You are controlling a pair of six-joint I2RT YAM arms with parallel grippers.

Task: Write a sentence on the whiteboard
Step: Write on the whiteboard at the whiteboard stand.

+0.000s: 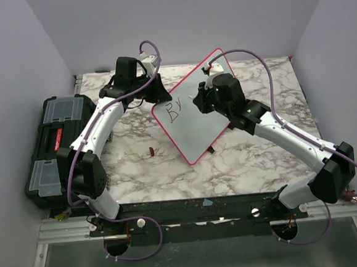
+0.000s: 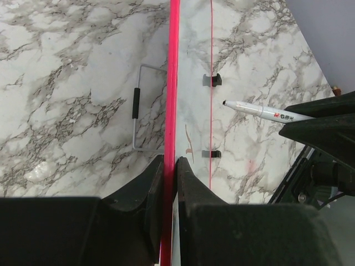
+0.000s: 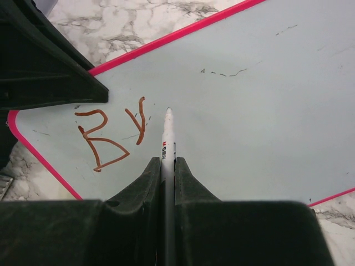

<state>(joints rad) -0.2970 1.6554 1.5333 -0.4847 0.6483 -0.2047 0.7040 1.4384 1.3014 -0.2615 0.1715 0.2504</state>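
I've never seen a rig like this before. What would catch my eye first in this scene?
The pink-framed whiteboard stands at an angle mid-way across the marble table, with the left gripper clamped on its edge. The right gripper holds a white marker with its tip beside two reddish-brown letters, the start of a sentence. A black toolbox sits at the table's left edge.

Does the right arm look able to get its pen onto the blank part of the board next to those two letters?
Probably yes. The right gripper holds the marker with its tip just beside the letters, and the whiteboard is bare beyond; the left gripper clamps only its frame.
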